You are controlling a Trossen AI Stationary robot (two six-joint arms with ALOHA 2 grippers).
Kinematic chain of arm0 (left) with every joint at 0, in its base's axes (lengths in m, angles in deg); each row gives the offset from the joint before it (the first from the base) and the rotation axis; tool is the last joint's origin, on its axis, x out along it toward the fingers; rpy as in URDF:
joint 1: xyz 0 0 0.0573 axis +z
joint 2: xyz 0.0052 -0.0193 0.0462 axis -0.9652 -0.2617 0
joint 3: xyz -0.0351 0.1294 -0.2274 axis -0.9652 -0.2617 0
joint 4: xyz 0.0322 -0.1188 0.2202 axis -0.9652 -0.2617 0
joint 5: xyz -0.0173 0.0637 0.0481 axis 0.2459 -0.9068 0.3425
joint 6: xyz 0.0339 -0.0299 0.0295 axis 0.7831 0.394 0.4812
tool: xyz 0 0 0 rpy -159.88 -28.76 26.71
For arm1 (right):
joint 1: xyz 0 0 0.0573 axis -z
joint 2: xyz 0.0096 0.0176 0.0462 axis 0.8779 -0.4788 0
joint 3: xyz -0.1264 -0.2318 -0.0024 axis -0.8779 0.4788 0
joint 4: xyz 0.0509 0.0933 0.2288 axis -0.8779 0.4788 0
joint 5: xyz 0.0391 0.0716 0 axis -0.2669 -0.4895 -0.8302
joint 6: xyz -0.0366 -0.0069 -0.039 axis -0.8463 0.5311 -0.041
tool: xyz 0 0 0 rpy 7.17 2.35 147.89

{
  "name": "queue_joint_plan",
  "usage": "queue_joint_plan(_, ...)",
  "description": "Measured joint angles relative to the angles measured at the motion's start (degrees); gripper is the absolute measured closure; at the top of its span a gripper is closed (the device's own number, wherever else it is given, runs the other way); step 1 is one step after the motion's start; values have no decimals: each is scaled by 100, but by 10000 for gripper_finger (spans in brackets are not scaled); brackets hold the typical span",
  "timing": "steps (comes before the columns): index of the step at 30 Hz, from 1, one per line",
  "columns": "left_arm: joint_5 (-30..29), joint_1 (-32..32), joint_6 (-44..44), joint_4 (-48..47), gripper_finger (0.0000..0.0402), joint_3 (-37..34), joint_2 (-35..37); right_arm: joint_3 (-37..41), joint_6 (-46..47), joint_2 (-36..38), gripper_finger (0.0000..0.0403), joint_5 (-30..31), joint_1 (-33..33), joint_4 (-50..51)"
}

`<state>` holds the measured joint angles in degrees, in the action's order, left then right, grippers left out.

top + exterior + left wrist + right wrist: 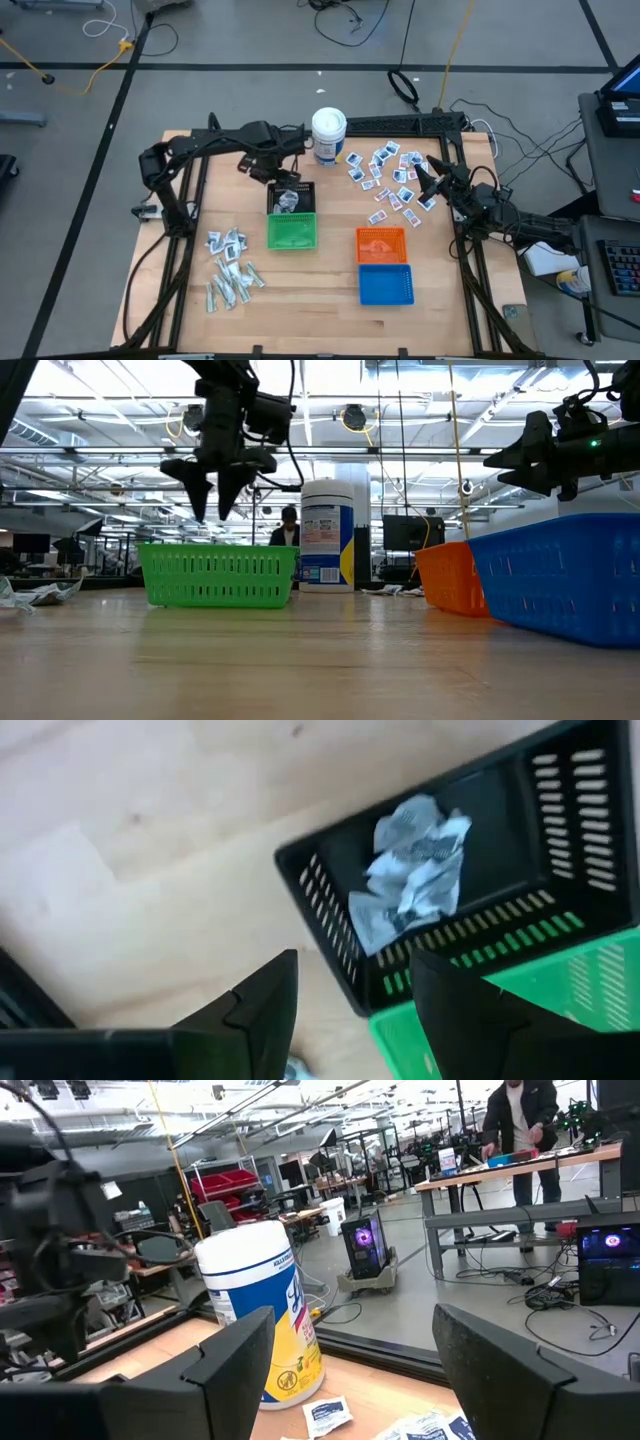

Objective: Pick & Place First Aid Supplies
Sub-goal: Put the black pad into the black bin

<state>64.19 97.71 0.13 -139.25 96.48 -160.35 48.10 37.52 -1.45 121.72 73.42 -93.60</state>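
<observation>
Jaws parted and empty on the left gripper (pixel 350 1010), poised above the black basket (pixel 292 197) near table centre; spread wide and likewise empty on the right gripper (pixel 428 180), hanging at three o'clock by the blue-print squares.

On the wooden table (pixel 330 318), progress looks early, judging by how things lie. Four baskets in two pairs: black at twelve o'clock of the green basket (pixel 292 232), orange basket (pixel 382 245) at twelve o'clock of the blue basket (pixel 386 284). Only the black one loaded, with a small crumpled heap of grey-white strips (pixel 412 870) in the left wrist view. Green, orange and blue apparently bare.

Still to shift, by this reading: most of the first aid supplies. White squares with blue print (pixel 385 180) scattered loose at one o'clock of table centre, just beside the white canister (pixel 328 135). Pale narrow strips (pixel 231 268) piled loose at eight o'clock, close beside the green basket.

Bulk of the sorting ahead, it seems.
</observation>
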Motion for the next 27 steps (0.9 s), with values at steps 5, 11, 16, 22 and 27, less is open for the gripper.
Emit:
queue_joint_plan(5,60,-227,-713,48,193,-601,428,2,0,-2,135,0,1,-11)
queue_joint_plan(11,502,-620,-1549,294,186,-1308,896,0,0,0,135,0,-1,2)
queue_joint_plan(16,645,-988,-2221,350,195,-1738,1233,2,0,-1,135,0,0,2)
queue_joint_plan(22,736,-1394,-2821,351,203,-2143,1567,2,0,-2,136,0,-1,2)
queue_joint_plan(27,920,-1639,-2982,417,193,-2351,1749,1,0,-1,136,-2,1,2)
